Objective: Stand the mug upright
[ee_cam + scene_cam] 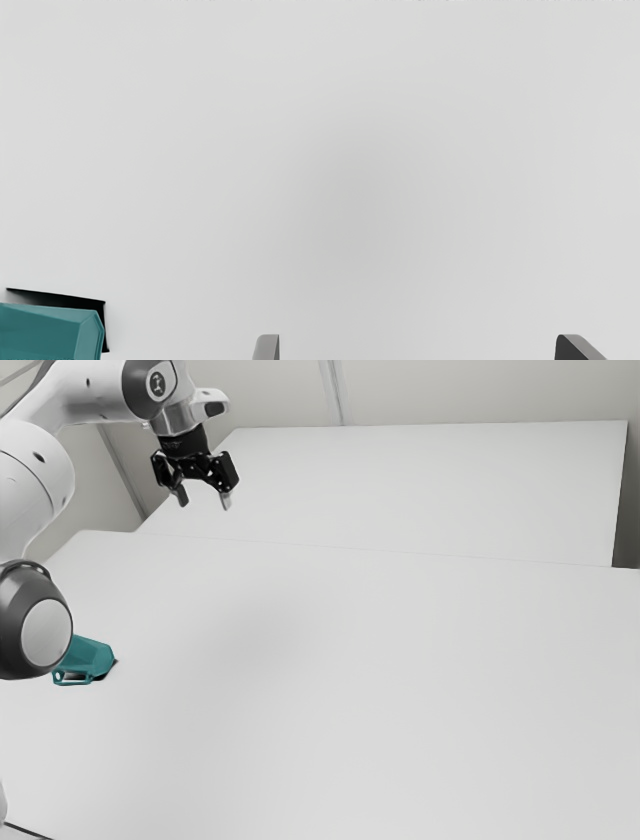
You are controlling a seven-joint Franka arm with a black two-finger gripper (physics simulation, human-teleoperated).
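Hanging high over the smooth white table (350, 660), pointing down with the black two-finger claw (204, 500)! Spreading wide, pinching nothing, and riding well above the tabletop.

Looking lower than the claw now, off to one side and back toward the arm's base, and spotting the teal, faceted mug (88, 653). Lying on its side on the table, resting well apart from the claw, and showing its teal loop handle (72, 683) in the exterior view. Tucking partly behind the arm's rounded grey-and-white joint (45, 632) there, too. Appearing in the wrist view outside the claw's spread, out past one fingertip, beside a dark shadow.

Falling short of upright, then, and probably sitting at the reaching step, with grasping and righting both remaining.

Calling next, by the look of it, for swinging across toward the mug, lining up the open claw over its body, then sinking down and closing on it. Needing a firm pinch after that, plus a lift and a tilt, bringing the base flat onto the table. Possibly risking a slip on those slanted faces, or a nudge skewing the mug away from the claw, so likely demanding a careful, slow descent.
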